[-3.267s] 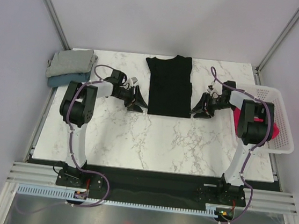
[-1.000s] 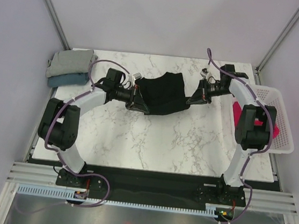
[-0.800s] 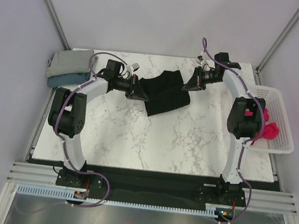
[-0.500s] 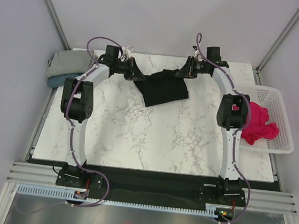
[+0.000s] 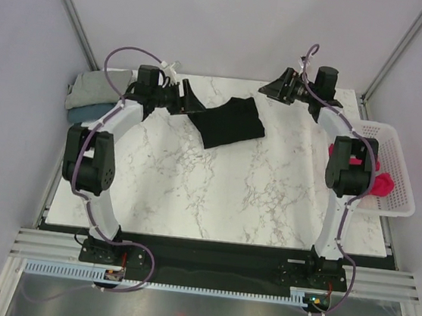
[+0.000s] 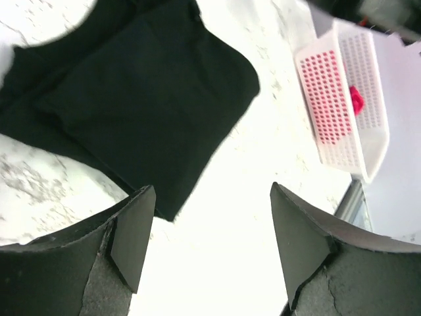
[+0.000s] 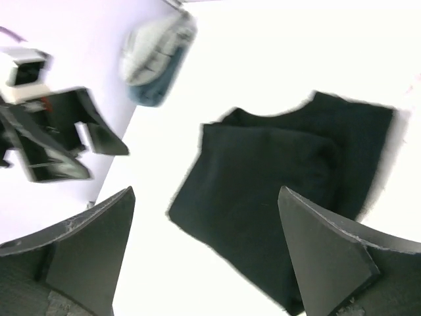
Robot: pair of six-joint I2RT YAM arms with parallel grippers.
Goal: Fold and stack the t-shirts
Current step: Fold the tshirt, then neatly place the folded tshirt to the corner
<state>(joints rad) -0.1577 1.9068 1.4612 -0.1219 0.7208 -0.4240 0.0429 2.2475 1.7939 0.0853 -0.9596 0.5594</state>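
**Condition of tools.** The left tool (image 5: 192,100) and the right tool (image 5: 275,87) both have their jaws wide apart with nothing between them. Each wrist view confirms it: bare counter and cloth show through the gap of the left tool (image 6: 210,201) and of the right tool (image 7: 207,197).

**Position of work item.** The black cloth t-shirt (image 5: 230,122) lies on the white marble-patterned counter (image 5: 214,196), toward its far edge, between the two tools and touching neither. It is doubled over into a compact panel and sits skewed to the counter's edges. My reading is that the fold is done and the tools sit at opposite ends because that is where the cloth's edges would be gripped. The panel probably needs squaring before stacking.

**Other items.** The folded grey t-shirt (image 5: 93,86) rests on the dusty blue t-shirt (image 5: 78,106) at the far left corner, evidently the stacking place. The bright pink-red t-shirt (image 5: 382,183) lies unfolded in the white plastic mesh basket (image 5: 395,145) at the right edge, so I judge it is awaiting its turn.

**Limits of observation.**
- No tag is visible on the black shirt, and its lower layers cannot be inspected (sleeve positions unknown).
- The right arm covers part of the pink-red shirt.
- The left arm crosses the stack, and the grey shirt covers most of the blue one.
- Both wrist views are overexposed, and the right one is also blurred.
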